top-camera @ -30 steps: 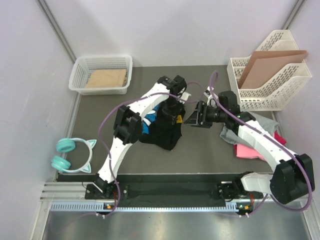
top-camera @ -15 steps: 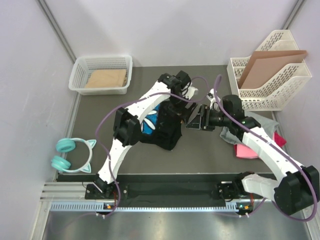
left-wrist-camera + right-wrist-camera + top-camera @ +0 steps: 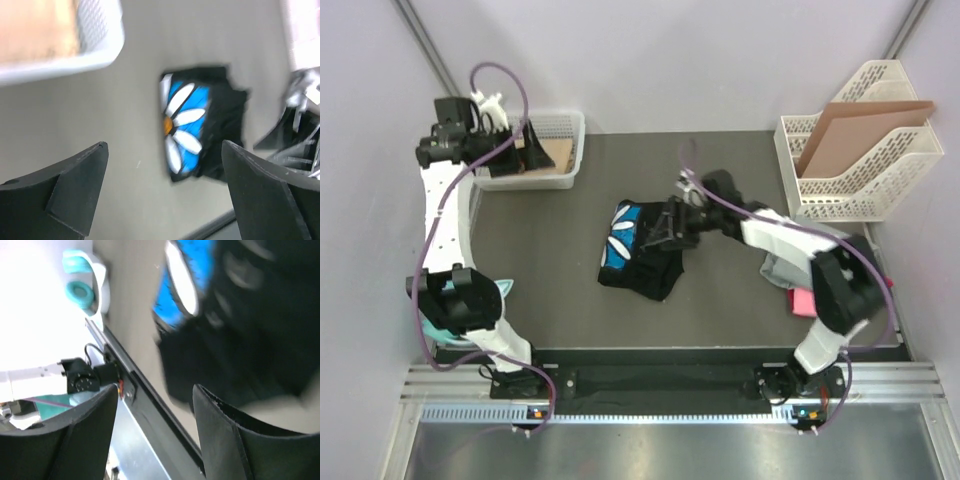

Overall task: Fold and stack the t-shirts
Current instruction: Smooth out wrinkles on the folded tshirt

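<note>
Headphones in teal lie nearest us on the left of the table; in the top view the left arm's lower joint hides most of them. On the near right we see the pink shirt with the grey shirt bunched just beyond it and touching it. The right arm reaches over both and covers part of each. That pile lies well apart from the black shirt, which sits folded into a compact block at mid-table, its white-petalled flower logo on blue facing up on the left part. The right gripper hangs at the black shirt's far right edge with its fingers spread. Its wrist view is blurred, but they do not touch the cloth. Farther back, the left gripper is over the white basket in the far left corner, jaws wide apart and holding nothing, well away from every shirt. Far right stands the white file rack with a brown cardboard sheet leaning in it.
</note>
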`<state>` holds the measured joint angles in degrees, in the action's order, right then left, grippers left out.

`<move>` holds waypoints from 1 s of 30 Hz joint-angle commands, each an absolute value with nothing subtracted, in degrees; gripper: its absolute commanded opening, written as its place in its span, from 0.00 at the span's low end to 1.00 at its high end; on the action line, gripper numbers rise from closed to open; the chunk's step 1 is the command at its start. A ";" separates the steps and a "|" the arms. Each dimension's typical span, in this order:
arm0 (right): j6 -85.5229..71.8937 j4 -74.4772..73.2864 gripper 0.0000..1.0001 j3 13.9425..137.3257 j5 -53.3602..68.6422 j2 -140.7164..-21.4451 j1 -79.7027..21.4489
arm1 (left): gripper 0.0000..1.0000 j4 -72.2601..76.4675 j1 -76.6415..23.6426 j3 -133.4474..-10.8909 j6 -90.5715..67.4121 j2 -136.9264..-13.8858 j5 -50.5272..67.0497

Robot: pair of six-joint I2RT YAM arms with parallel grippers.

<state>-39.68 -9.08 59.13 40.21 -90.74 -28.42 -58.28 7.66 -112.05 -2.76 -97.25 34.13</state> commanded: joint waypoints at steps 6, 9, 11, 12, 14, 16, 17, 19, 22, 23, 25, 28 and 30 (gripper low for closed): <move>-44.64 -8.00 0.61 89.74 44.03 -114.33 -38.58 | 0.99 -53.35 5.45 -87.82 3.16 -89.39 34.55; -45.79 -6.16 0.61 85.98 45.44 -114.61 -38.50 | 0.99 -52.30 5.62 -84.73 3.95 -87.89 33.67; -45.97 -4.84 0.61 82.55 45.44 -113.39 -38.58 | 0.99 -51.95 5.62 -83.77 4.39 -87.19 33.31; -45.97 -4.75 0.61 78.96 45.35 -111.73 -38.58 | 0.99 -51.86 5.54 -83.76 4.48 -87.10 32.96; -45.27 -4.66 0.61 73.77 44.83 -109.79 -38.58 | 0.99 -51.68 5.62 -83.76 4.66 -87.10 33.05; -44.65 -5.01 0.61 70.59 44.47 -107.41 -38.32 | 0.99 -51.59 5.54 -83.93 4.40 -87.10 33.13; -44.30 -4.92 0.61 67.62 44.39 -106.18 -38.23 | 0.99 -51.33 5.62 -84.11 4.22 -87.19 33.13; -43.86 -4.83 0.61 65.05 44.38 -105.56 -37.80 | 0.99 -50.98 5.54 -84.46 3.96 -87.10 33.22; -43.24 -4.31 0.61 61.09 44.30 -105.21 -37.44 | 0.99 -50.54 5.62 -84.55 3.96 -86.75 32.78; -42.89 -4.22 0.61 60.13 44.30 -105.47 -37.44 | 0.99 -50.45 5.54 -84.55 3.96 -86.66 33.04; -42.45 -4.83 0.61 60.55 44.73 -105.99 -37.27 | 0.99 -50.45 5.54 -84.46 3.96 -86.66 33.48; -41.40 -7.72 0.62 65.81 45.87 -107.22 -37.00 | 0.99 -50.10 5.54 -84.72 3.43 -87.10 33.75; -40.17 -11.75 0.62 73.27 46.58 -107.75 -36.74 | 0.99 -50.18 5.45 -85.25 3.34 -87.45 33.58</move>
<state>-43.31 -8.47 62.43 44.62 -108.47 -37.87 -52.84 5.48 -83.48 3.16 -88.68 32.75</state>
